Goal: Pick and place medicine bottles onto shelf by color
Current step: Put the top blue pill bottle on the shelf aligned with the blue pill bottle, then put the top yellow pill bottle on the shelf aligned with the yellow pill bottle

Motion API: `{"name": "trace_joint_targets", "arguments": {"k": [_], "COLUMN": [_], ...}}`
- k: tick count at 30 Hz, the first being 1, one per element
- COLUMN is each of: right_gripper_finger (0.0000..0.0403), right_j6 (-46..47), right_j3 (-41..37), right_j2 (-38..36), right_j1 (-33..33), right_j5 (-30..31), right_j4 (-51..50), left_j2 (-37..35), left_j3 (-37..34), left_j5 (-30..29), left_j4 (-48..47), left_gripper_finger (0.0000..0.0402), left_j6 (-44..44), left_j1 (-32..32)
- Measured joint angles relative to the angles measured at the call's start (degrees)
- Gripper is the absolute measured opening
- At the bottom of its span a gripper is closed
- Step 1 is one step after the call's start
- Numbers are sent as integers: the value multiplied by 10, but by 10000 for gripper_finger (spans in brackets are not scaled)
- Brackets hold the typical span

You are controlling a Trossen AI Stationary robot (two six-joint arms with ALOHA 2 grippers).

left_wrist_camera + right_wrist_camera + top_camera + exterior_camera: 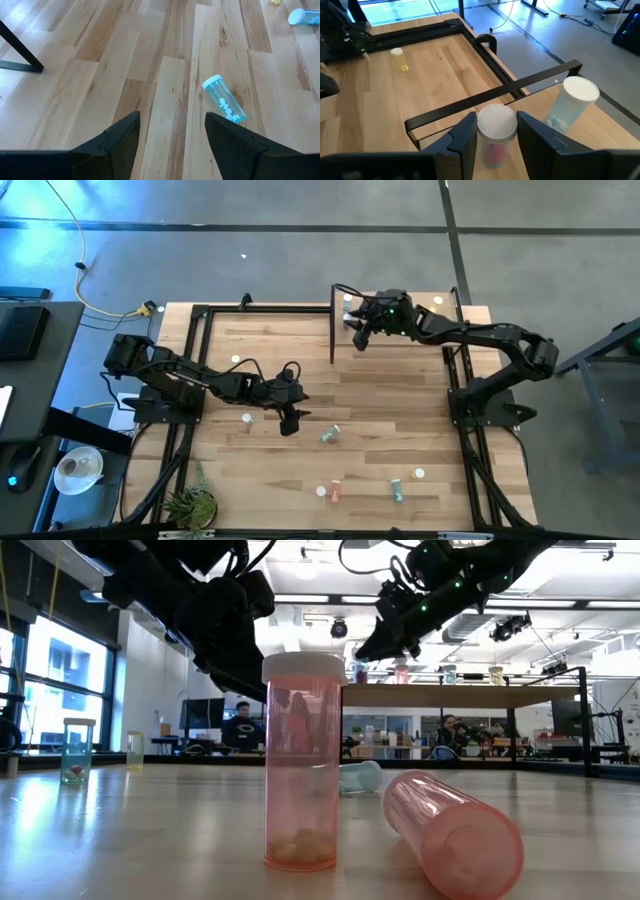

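- High view: left gripper (290, 423) hangs over mid-worktop, jaws open, nothing between them. A teal bottle (330, 435) lies on its side just to its right; a small upright bottle (247, 419) stands to its left.
- High view: right gripper (357, 338) is over the shelf (400, 340) at the far side of the worktop (400, 410). White-capped bottles (349, 299) stand along the shelf's far edge. Loose bottles near the front edge: a red one (335, 493) and a teal one (398, 490), both lying down.
- Low view: closest to the lens, a pink bottle (301, 762) stands upright with a white cap; a second pink bottle (452, 831) lies on its side just right of it. Behind them, a blue-grey bottle (360, 777) lies down. Far left, a teal upright bottle (77, 750) and a yellow one (135, 750). Several bottles stand in a row on the raised shelf in the background.
- Left wrist view: jaws apart and empty above bare boards; the teal bottle lies ahead, pills visible inside.
- Right wrist view: jaws closed on a white-capped blue bottle (495, 134), held upright at the shelf. A pale blue-grey bottle (570, 107) stands on the shelf just beside it, apart. A yellow bottle (400, 59) stands on the worktop beyond.
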Motion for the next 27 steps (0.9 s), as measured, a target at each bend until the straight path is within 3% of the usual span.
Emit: {"name": "trace_joint_targets", "arguments": {"k": [11,21,27], "right_gripper_finger": [122,182,196], "right_j6": [-9,-9,-9], "right_j3": [0,-1,-1], "right_j2": [0,1,-10], "right_j1": [0,0,0], "right_j5": [7,9,8], "right_j4": [-5,-7,-3], "left_j2": [0,0,0], "left_j3": [0,0,0], "left_j5": [0,0,0], "left_j4": [0,0,-9], "left_gripper_finger": [213,213,213], "left_j6": [0,0,0], "left_j1": [0,0,0]}}
